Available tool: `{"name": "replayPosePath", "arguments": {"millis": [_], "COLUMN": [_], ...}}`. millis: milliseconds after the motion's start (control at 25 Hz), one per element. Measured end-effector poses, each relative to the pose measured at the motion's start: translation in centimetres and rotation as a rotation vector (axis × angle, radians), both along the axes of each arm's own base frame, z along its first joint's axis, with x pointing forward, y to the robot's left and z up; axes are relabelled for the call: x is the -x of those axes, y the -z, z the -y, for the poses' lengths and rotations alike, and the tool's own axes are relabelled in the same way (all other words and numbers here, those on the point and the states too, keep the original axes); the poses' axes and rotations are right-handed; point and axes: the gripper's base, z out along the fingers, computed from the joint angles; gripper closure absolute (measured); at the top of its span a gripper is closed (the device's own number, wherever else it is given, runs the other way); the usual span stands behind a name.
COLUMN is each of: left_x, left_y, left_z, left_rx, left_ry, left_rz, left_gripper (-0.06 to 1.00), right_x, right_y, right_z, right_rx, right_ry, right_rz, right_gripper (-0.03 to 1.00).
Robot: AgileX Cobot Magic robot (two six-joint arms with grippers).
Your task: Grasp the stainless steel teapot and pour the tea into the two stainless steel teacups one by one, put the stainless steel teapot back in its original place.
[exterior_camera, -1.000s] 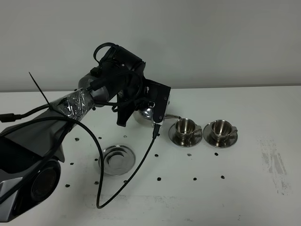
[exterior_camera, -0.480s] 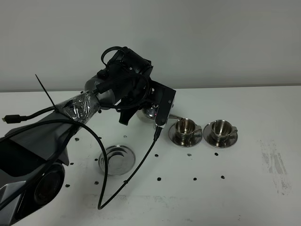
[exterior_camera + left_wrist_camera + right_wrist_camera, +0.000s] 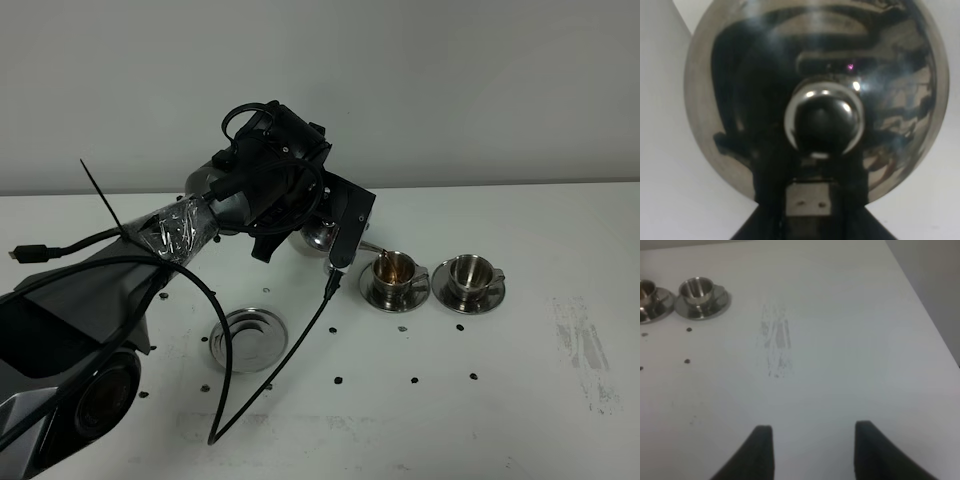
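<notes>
high: down over table (image 3: 500, 420) | left wrist: close on teapot (image 3: 815, 75) | right wrist: low, shares teacups (image 3: 696, 289) (with high)

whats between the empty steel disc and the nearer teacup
In the exterior high view, a loose black cable hanging off the left arm crosses the table between the disc and the nearer teacup.

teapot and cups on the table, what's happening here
The left gripper holds the stainless steel teapot lifted and tilted, its spout over the left teacup, whose inside looks brownish, so pouring seems under way. The other teacup looks empty. The round steel disc sits bare. The right gripper hangs open over the table, holding nothing.
</notes>
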Motion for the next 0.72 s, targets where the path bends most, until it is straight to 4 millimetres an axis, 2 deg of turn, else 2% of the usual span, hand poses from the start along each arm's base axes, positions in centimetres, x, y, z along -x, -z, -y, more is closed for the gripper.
{"name": "replayPosePath", "arguments": {"millis": [280,720], "left_x": [-0.14,0.23], "left_y": [-0.16,-0.25], "left_z": [-0.2,0.65], "left_rx": [-0.041,-0.05], "left_ry": [0.005,0.029], "left_rz": [0.025,0.04], "left_gripper": [0.71,0.71], "right_x": [0.0,0.0], "right_y": [0.0,0.0], "right_z": [0.0,0.0], "right_rx": [0.0,0.0], "right_ry": [0.0,0.0], "right_rz": [0.0,0.0], "right_gripper": [0.59,0.59]}}
